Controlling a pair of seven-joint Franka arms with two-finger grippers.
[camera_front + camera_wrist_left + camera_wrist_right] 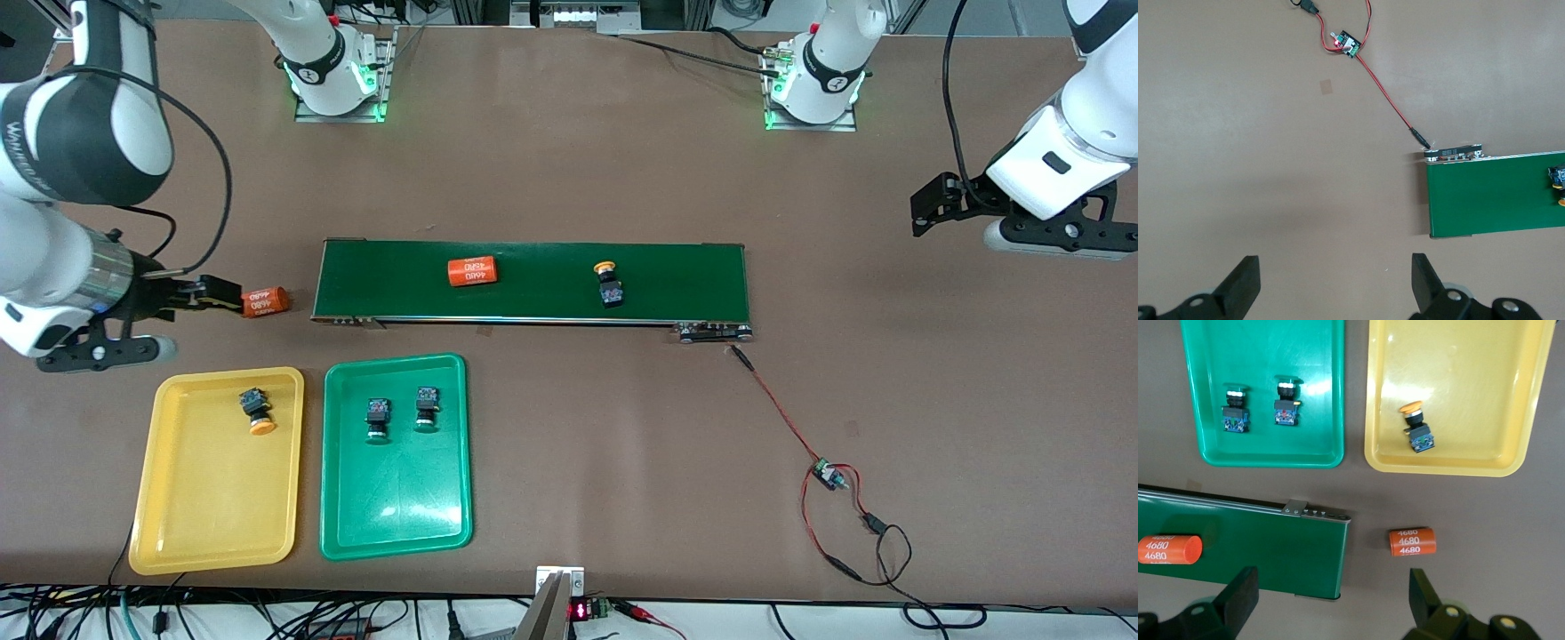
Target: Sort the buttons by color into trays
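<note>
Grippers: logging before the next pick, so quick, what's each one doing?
Left gripper: open, empty, over bare table off the conveyor belt end.
Right gripper: open, empty, above the belt's other end.

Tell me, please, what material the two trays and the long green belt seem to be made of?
The yellow tray and the green tray look like smooth, glossy moulded plastic: rounded corners, raised rims, and soft light reflections on their floors. The belt looks like a matte rubber or coated fabric sheet, flat and dull, with little shine; which of these it is cannot be told. A metal-looking strip runs along its edge.

White jointed arms, black joint bands, black cables, green-lit bases
</note>
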